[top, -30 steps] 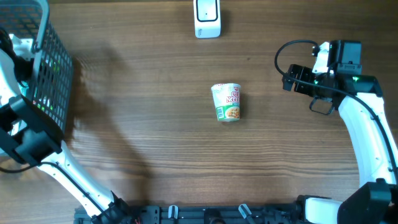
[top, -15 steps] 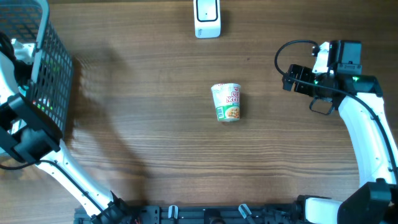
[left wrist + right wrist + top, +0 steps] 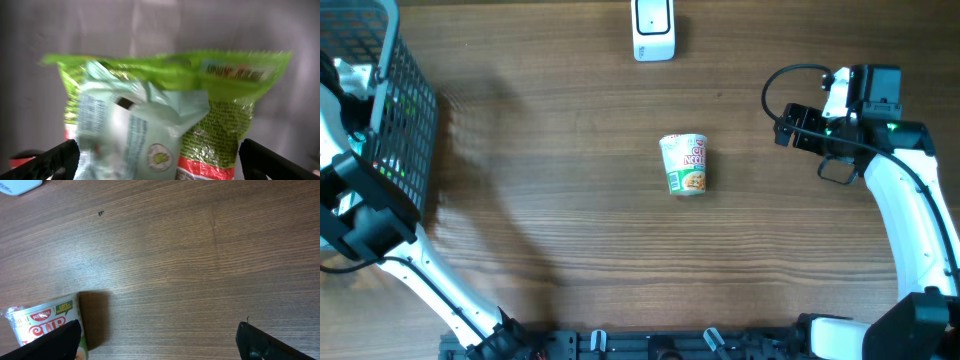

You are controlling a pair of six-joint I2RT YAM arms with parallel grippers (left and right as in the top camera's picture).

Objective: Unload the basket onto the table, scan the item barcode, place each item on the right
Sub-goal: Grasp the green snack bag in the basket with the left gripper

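A cup noodle (image 3: 684, 164) lies on its side mid-table; a white barcode scanner (image 3: 653, 28) sits at the far edge. Right of the cup, the right gripper (image 3: 157, 340) hangs spread wide. The left gripper (image 3: 157, 157), also spread, faces snack packets (image 3: 220, 100) in the wire basket (image 3: 405, 110) at left.

The noodle cup (image 3: 684, 165) is white-green, the table (image 3: 570, 220) brown woodgrain.

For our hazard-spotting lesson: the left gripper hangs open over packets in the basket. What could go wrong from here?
1. The pale packet overlaps the green packet under the open left gripper; it might pinch both.
2. The basket mesh stands close by the left arm and could snag it.
3. The noodle cup seems to lie on its side; a nudge may roll it.
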